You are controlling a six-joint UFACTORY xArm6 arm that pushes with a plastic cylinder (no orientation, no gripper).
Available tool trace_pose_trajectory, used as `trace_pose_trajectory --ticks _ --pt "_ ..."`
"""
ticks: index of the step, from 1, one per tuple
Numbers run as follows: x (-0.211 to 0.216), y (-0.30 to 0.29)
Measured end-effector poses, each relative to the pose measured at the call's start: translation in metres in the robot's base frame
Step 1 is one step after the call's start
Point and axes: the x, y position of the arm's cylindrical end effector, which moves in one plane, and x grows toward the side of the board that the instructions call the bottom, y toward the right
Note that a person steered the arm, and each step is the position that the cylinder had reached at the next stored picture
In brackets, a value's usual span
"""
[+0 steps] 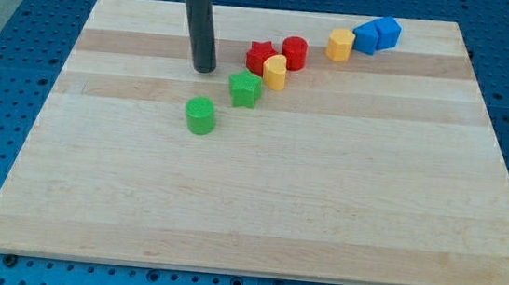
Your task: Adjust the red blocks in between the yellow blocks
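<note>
My tip (205, 68) rests on the board at the upper middle, left of the red blocks and apart from them. A red star-shaped block (259, 56) sits right of the tip. A yellow block (274, 71) touches its lower right side. A red cylinder (294, 52) stands just up and right of that yellow block. A second yellow block (340, 44) lies further right, apart from the red cylinder. The red star lies to the left of both yellow blocks.
A green star-shaped block (245, 88) lies below and right of the tip, a green cylinder (200, 116) below it. Two blue blocks (366, 35) (387, 31) touch each other right of the far yellow block. The wooden board (257, 208) ends near them at the top.
</note>
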Motion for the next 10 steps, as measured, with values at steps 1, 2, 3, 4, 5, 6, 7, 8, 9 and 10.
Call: trace_pose_trajectory --ticks 1,2,3,4,5,6,7,8,9,10 --pt "0.0 0.019" --pt "-0.001 0.035" --pt "-0.001 0.048" --pt "-0.001 0.061" --pt "-0.001 0.067" --pt "-0.001 0.069" --pt "-0.001 0.083" --pt "-0.001 0.085" --pt "-0.001 0.085" --pt "-0.001 0.089"
